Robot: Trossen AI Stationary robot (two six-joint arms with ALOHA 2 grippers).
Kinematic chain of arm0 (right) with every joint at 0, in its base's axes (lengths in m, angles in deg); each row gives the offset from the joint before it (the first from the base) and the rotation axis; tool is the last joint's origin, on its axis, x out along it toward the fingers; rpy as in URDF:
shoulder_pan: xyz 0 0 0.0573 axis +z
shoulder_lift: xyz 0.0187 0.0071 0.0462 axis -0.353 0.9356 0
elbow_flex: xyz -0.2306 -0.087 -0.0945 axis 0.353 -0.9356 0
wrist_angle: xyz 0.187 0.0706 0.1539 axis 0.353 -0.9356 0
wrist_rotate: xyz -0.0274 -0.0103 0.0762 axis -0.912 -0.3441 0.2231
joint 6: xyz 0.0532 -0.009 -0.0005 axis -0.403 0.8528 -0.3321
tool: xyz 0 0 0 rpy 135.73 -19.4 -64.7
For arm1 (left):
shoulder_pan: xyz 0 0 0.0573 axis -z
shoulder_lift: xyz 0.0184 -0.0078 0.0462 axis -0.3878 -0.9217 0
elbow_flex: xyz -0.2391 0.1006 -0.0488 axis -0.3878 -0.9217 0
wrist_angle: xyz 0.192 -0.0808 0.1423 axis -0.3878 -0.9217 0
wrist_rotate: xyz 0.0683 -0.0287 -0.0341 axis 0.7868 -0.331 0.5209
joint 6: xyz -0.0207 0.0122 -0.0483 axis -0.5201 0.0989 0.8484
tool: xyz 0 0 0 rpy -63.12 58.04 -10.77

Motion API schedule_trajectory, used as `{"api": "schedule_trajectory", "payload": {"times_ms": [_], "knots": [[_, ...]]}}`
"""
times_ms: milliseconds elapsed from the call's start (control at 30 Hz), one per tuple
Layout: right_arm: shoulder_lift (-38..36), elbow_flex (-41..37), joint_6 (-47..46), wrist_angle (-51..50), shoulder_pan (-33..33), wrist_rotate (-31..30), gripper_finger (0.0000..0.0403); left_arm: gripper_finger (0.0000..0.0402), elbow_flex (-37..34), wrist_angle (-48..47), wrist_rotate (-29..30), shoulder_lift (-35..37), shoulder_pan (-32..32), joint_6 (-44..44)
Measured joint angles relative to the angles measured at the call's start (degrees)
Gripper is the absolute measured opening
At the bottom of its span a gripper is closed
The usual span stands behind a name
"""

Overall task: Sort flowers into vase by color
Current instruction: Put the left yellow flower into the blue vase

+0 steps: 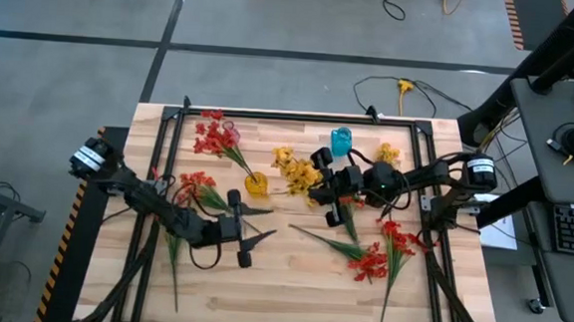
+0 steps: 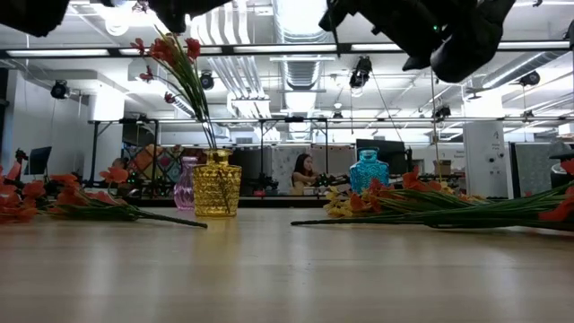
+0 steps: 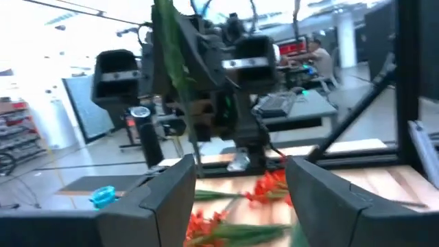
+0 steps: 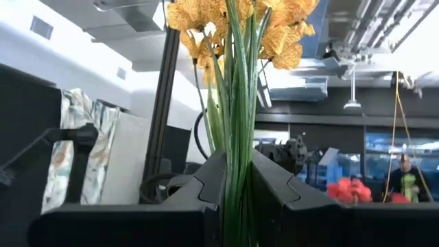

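The right gripper (image 4: 236, 185) is closed on the stems of a yellow sprig bunch (image 4: 236, 27), held clear of the table near the middle. In the high view the yellow blossoms (image 1: 296, 170) lie just beside the yellow vase (image 1: 255, 186).

The left gripper (image 1: 247, 237) stands half open and holds nothing. It sits above the table's left-centre, near the yellow vase.

Vases, three in total:
- yellow vase, holding one red sprig (image 1: 218, 139);
- pink vase (image 2: 185, 190), just behind the yellow one;
- blue vase (image 1: 340, 141), at the far edge.

Loose red sprigs on the table (image 1: 279, 290): one group at the left (image 1: 194, 185), one at the right (image 1: 386, 249). The count of stems in each cannot be told.
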Motion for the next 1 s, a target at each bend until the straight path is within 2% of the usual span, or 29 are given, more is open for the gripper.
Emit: {"api": "schedule_trajectory", "payload": {"times_ms": [267, 500, 600, 733, 1000], "knots": [[1.62, 1.57, 0.75, -1.01, 1.10, 0.51, 0.0038, 0.0249, 4.49, -3.00, -0.17, -2.61, -3.03, 3.74], [1.66, 1.57, 4.58, -1.29, 3.58, 0.71, 0.0038, 0.0275, 8.21, -3.45, -6.44, -6.28, -6.19, 4.17], [1.66, 1.73, 4.72, -1.40, 3.76, 0.63, 0.0038, 0.0276, 9.56, -3.62, -6.71, -7.72, -7.62, 4.19], [1.66, 2.05, 5.37, -2.68, 3.74, 0.46, 0.0038, 0.0276, 11.14, -3.60, -13.23, -9.12, -9.52, 4.81], [1.64, 2.75, 5.26, -2.69, 3.87, 0.58, 0.0038, 0.0255, 12.73, -3.62, -14.70, -10.92, -12.19, 5.81]]}}
